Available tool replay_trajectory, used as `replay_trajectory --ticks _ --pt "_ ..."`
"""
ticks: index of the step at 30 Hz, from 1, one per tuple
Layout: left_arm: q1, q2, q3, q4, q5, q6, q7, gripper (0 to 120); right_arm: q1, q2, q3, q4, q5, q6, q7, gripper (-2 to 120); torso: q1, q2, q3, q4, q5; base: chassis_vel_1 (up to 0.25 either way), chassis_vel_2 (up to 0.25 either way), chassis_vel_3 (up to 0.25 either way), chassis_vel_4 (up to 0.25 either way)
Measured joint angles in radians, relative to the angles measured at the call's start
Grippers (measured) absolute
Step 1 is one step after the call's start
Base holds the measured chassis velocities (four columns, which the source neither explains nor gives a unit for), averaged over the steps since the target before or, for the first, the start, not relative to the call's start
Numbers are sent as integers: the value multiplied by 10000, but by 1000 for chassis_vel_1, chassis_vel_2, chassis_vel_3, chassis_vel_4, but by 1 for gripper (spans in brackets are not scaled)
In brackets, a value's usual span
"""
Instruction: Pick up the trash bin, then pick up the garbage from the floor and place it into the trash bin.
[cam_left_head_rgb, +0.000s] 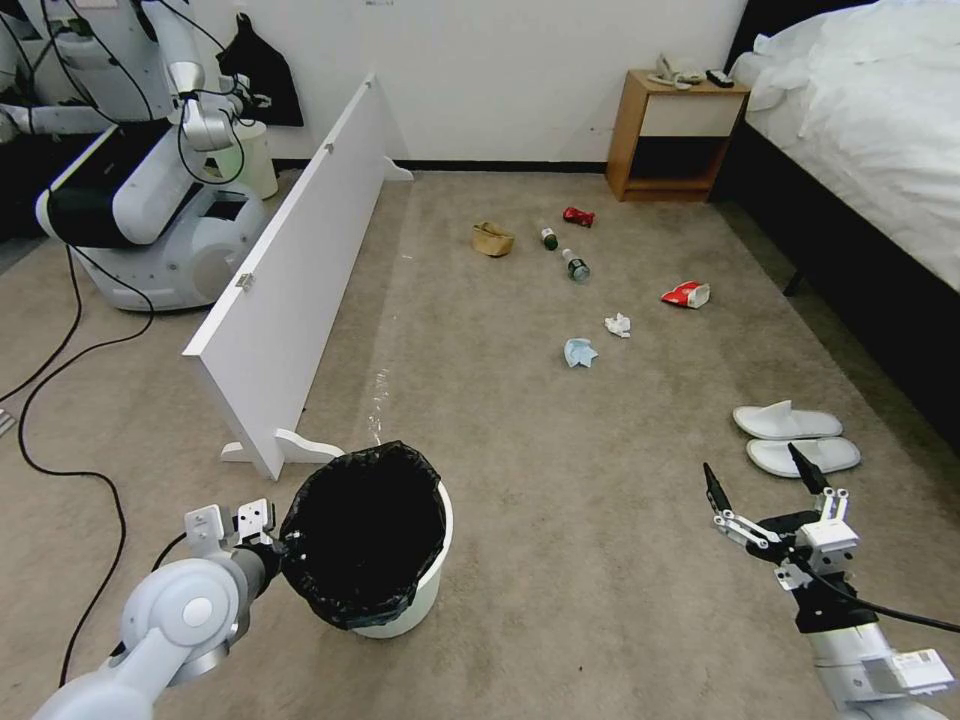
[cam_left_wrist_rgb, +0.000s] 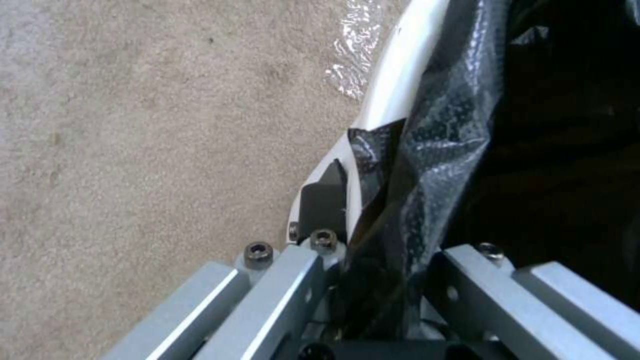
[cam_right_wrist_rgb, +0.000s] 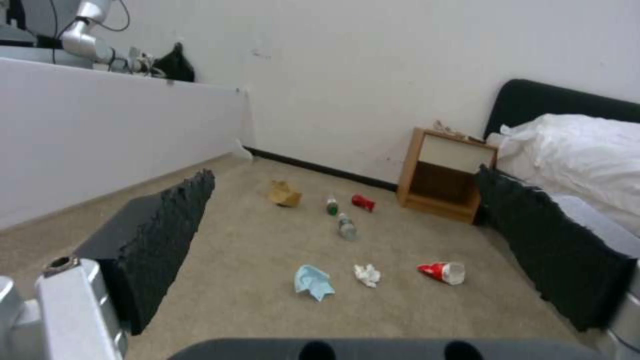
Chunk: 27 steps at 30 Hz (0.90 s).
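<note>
While the trash bin (cam_left_head_rgb: 400, 590) is sitting on the carpet low and left of the robot, its black bag (cam_left_head_rgb: 362, 530) folded over the rim, the left gripper (cam_left_head_rgb: 268, 545) has closed on that rim from the bin's left side. In the left wrist view one finger (cam_left_wrist_rgb: 320, 200) is lying against the white outer wall (cam_left_wrist_rgb: 393, 85) and the other side is reaching inside over the liner, so the jaws are straddling the edge; they are already pinching it. To do this step well, I judge the grip should be taking both plastic wall and bag together, deep enough that the crinkly liner is not slipping free alone, and the lift should be going straight up so the bin is not tipping. The right gripper (cam_left_head_rgb: 765, 485) is hovering wide open and empty over the carpet on the right, near the two white slippers (cam_left_head_rgb: 795, 437). Farther out the rest of the garbage is lying scattered: a blue mask (cam_left_head_rgb: 580, 352), a crumpled tissue (cam_left_head_rgb: 618, 324), a red-white packet (cam_left_head_rgb: 686, 294), two bottles (cam_left_head_rgb: 562, 251), a red wrapper (cam_left_head_rgb: 578, 215) and a tan paper bag (cam_left_head_rgb: 492, 238). A white board (cam_left_head_rgb: 290, 290) is standing to the left, a nightstand (cam_left_head_rgb: 675, 135) and bed (cam_left_head_rgb: 870, 130) beyond.
</note>
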<state>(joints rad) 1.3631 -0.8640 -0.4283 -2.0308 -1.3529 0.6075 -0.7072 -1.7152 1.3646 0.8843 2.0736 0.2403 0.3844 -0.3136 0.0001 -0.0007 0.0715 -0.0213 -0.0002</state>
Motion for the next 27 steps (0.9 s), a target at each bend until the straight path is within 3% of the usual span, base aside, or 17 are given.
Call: replay_trajectory --ticks 9,27 --pt "2 -75 5 -15 25 -84 128 2 -6 -8 8 23 21 3 -3 100 0 0 0 0 -1 0 0 0 0" --pt "452 -421 -182 -825 178 -273 729 2 18 -1 112 130 124 19 -12 100 0 0 0 0 0 0 0 0 0"
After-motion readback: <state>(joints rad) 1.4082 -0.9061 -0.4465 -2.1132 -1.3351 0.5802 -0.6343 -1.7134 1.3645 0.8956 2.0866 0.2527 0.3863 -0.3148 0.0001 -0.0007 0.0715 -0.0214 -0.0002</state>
